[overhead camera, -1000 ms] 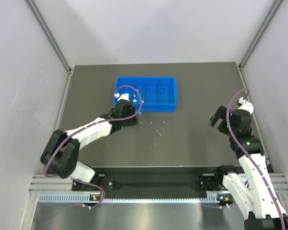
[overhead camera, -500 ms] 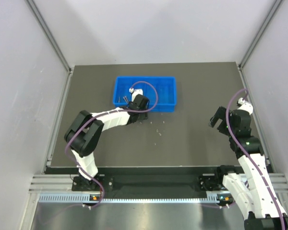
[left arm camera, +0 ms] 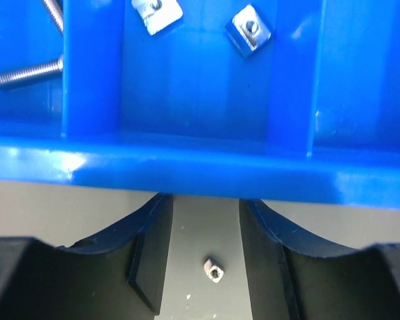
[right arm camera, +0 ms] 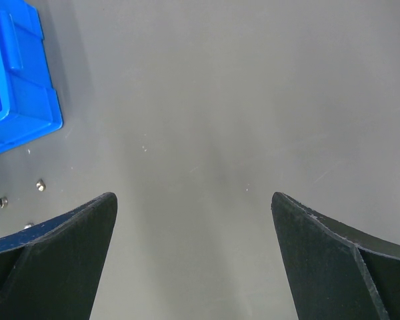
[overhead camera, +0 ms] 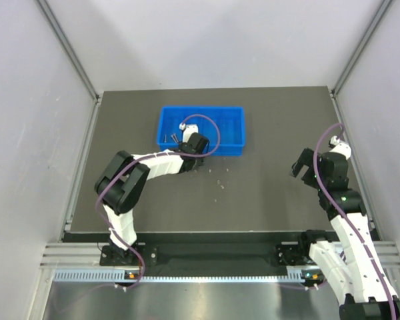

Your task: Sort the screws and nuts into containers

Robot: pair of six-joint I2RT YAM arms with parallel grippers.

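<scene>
Nut: one small square silvery piece (left arm camera: 214, 271) lies flat on the dark table (overhead camera: 273, 133), just short of the tray's near wall. It sits between the left fingers (left arm camera: 147, 267) and touches neither.
Handling: it looks light, hard and smooth. It is thin enough that a pinch could make it skid or flip. The best hold is probably across two opposite flat sides, with the fingertips right down on the table.
Left gripper (left arm camera: 205, 223): partly spread, straddling the nut and pinching nothing.
Tray (left arm camera: 187, 170): bright blue and shallow, split by dividers.
Compartment straight ahead: already holds two nuts (left arm camera: 157, 13).
Compartment to its left: holds screws (left arm camera: 27, 73), long threaded shafts lying on their sides.
Loose pieces: a few more specks (overhead camera: 218, 179) lie on the table just in front of the tray. They are too small from above to tell screw from nut.
Right gripper (right arm camera: 193, 220): fingers wide apart and empty, over bare table well apart from the tray. Only the tray's corner shows at the edge of its view.
</scene>
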